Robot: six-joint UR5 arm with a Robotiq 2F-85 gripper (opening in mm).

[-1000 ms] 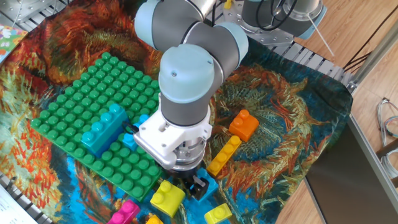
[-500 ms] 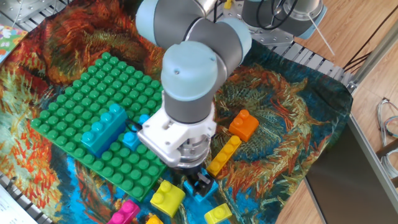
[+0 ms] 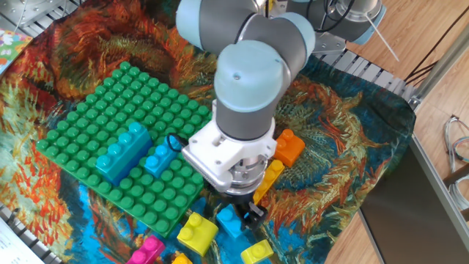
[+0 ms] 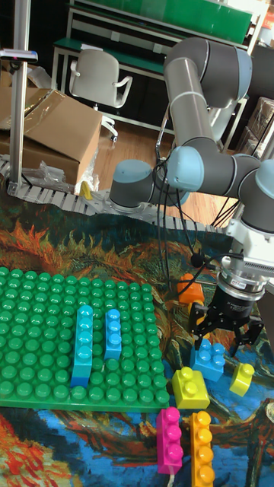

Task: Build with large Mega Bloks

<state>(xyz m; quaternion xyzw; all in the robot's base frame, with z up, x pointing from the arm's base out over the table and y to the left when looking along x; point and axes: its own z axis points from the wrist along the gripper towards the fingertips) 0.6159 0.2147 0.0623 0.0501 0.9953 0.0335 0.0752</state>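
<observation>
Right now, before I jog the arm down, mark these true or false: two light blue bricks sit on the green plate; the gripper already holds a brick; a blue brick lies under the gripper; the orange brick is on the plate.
Two light blue bricks sit on the green plate: true.
The gripper holds a brick: false, its fingers are open and empty.
A blue brick lies just below the gripper: true.
The orange brick is on the plate: false, it lies on the cloth.
</observation>
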